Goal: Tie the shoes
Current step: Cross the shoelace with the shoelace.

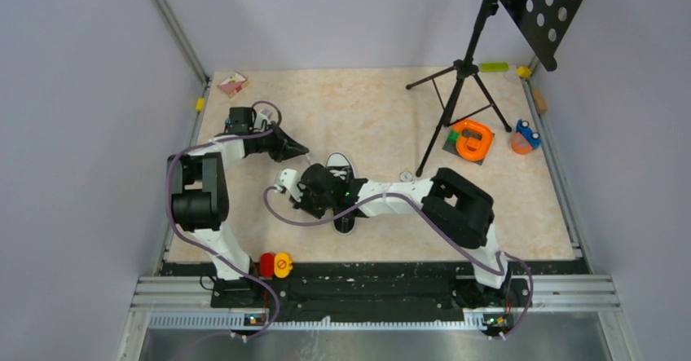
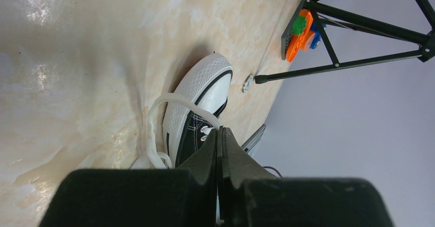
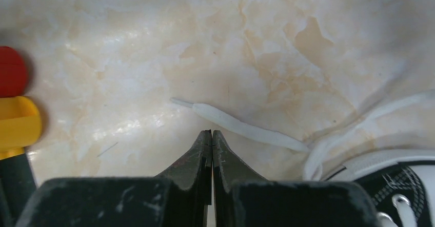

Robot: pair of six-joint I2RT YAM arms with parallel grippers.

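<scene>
Your left gripper is clenched just beside the white laces; whether it pinches one cannot be told. Your right gripper, clenched and empty, points at a loose lace end on the bench. The black sneaker lies mid-bench, partly under the right wrist.

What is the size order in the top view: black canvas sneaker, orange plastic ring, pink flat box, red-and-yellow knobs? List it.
1. Black canvas sneaker, partly covered.
2. Orange plastic ring.
3. Pink flat box and red-and-yellow knobs: look alike, unranked.
</scene>
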